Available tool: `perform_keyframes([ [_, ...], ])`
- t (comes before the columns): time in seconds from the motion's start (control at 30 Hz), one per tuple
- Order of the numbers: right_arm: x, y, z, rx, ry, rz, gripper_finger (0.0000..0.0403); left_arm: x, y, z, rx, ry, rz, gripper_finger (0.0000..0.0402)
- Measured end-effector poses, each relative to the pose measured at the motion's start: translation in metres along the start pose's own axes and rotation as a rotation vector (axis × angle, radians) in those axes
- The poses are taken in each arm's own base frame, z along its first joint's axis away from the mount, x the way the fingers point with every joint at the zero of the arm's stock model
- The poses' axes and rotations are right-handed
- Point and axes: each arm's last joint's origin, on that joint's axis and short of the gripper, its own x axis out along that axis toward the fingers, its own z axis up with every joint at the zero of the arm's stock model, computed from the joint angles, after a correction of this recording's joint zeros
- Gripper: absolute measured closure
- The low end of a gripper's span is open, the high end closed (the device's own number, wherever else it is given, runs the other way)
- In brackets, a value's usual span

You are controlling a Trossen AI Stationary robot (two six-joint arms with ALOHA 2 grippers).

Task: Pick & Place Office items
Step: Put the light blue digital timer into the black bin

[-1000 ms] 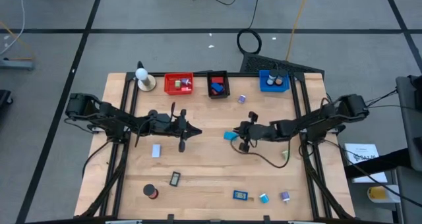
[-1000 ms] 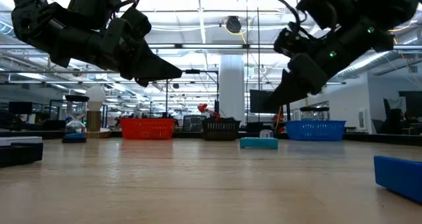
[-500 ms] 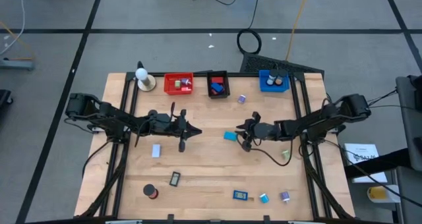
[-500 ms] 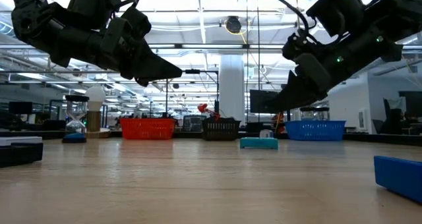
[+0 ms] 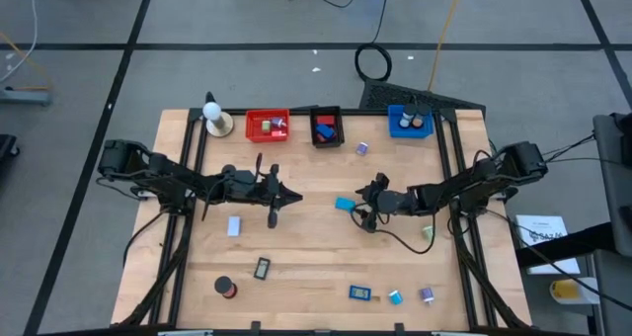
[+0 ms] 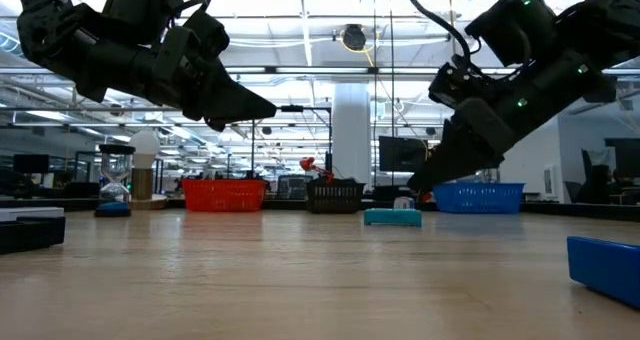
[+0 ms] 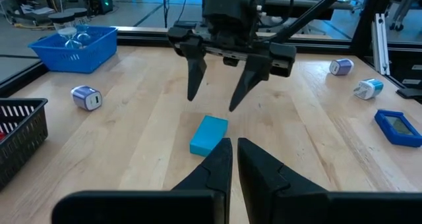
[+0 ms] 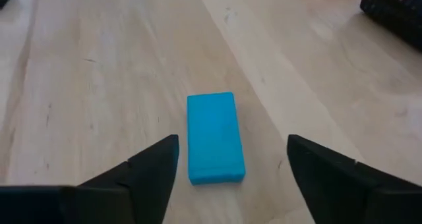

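A light-blue block point(image 5: 344, 204) lies flat on the wooden table near its middle. My right gripper point(image 8: 232, 140) is open and hangs low just to the block's right, fingers slanting down toward it; one finger stands on each side of the block's near end without touching. The left wrist view shows the same open gripper point(image 7: 214, 99) above the block point(image 7: 209, 133). My left gripper point(image 5: 291, 196) is shut and empty, held above the table left of the block, pointing at it.
Red point(image 5: 267, 126), black point(image 5: 326, 126) and blue point(image 5: 410, 122) bins line the far edge, next to a white ball on a tan base point(image 5: 213, 119). Small items lie scattered: a purple roll point(image 5: 362, 148), a pale block point(image 5: 234, 225), a framed rectangle point(image 5: 262, 268), several near the front edge.
My right gripper has sunk toward the light-blue block and opened its fingers wide. The block has stayed where it was.
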Motion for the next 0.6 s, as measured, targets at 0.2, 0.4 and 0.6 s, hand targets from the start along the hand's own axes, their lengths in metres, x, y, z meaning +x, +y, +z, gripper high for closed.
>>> perform_keyframes([
  [0.2,0.008,0.001,-0.006,-0.054,0.01,-0.004,0.0111,0.0,0.0,0.0,0.0,0.0,0.0,0.0371],
  [0.4,0.022,0.002,-0.019,-0.089,0.026,-0.01,0.0131,0.0,0.0,0.0,0.0,0.002,0.0,0.0371],
  [0.6,0.027,0.003,-0.021,-0.091,0.04,-0.013,0.0157,0.0,0.0,0.0,0.0,0.0,0.0,0.0371],
])
